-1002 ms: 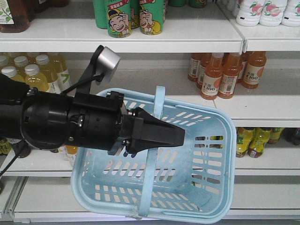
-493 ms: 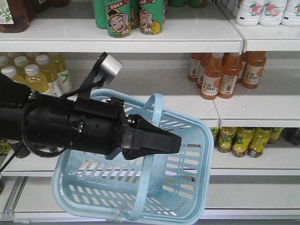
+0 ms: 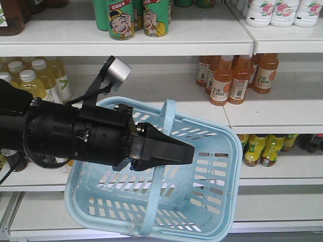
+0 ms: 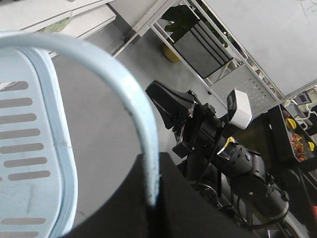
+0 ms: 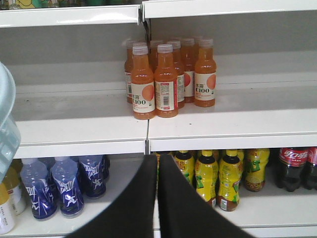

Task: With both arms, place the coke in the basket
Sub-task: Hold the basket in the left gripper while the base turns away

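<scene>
The light blue basket (image 3: pixel 212 171) hangs tilted in front of the shelves in the front view. My left gripper (image 3: pixel 191 152) is shut on one of its thin swing handles (image 4: pixel 151 183). The left wrist view shows the handle pinched between the black jaws (image 4: pixel 157 163). My right gripper (image 5: pixel 157 157) is shut and empty, facing the shelves. It also shows in the left wrist view (image 4: pixel 157 91), apart from the basket. The basket's edge (image 5: pixel 6 124) sits at the left of the right wrist view. Dark coke bottles with red labels are in view at the right of the right wrist view.
White shop shelves (image 3: pixel 151 43) hold green cans (image 3: pixel 121 20), orange juice bottles (image 5: pixel 154 84), yellow tea bottles (image 5: pixel 218 176), blue bottles (image 5: pixel 64 186) and dark cola bottles with red bands (image 5: pixel 293 166). A grey floor (image 4: pixel 109 124) lies below.
The basket swung to the left under my left gripper, then back a little to the right. The shelves have shifted slightly left in the front view.
</scene>
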Robot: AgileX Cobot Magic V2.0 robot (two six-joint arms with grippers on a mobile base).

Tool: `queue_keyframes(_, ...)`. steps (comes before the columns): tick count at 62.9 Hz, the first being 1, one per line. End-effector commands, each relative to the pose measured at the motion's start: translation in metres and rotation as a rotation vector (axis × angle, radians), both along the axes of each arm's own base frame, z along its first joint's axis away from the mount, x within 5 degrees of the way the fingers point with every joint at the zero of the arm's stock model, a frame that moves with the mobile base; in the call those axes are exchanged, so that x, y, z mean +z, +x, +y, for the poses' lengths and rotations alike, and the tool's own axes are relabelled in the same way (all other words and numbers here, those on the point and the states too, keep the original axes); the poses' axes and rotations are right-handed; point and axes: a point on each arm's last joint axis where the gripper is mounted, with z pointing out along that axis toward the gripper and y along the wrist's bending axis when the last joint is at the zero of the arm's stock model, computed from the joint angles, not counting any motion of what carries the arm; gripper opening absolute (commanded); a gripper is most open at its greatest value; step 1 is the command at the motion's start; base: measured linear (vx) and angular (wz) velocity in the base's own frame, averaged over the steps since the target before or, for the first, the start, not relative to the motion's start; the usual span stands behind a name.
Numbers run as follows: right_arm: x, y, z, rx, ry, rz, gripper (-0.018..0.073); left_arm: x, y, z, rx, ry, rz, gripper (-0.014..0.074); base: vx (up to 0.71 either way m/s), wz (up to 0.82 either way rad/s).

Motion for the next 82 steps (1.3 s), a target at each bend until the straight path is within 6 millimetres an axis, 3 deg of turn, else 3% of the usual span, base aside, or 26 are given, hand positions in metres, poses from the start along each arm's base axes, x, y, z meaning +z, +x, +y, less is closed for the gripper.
queue_keyframes(1, 0.0045, -0.0006, 0.0003, 0.002, -0.018, -0.084, -0.0005, 0.0242, -0.0087, 0.0016, -0.01, -0.094, -0.031, -0.0006, -0.02, -0.1)
queue_keyframes(28, 0.0045, -0.0006, 0.0003, 0.002, -0.018, -0.084, -0.0005, 0.0242, -0.0088, 0.0016, -0.011, -0.094, -0.031, -0.0006, -0.04, -0.29)
queue_keyframes(82, 0.0045, -0.0006, 0.0003, 0.002, -0.018, -0.084, -0.0005, 0.0242, -0.0087, 0.0016, -0.01, -0.094, -0.031, -0.0006, -0.05, -0.54)
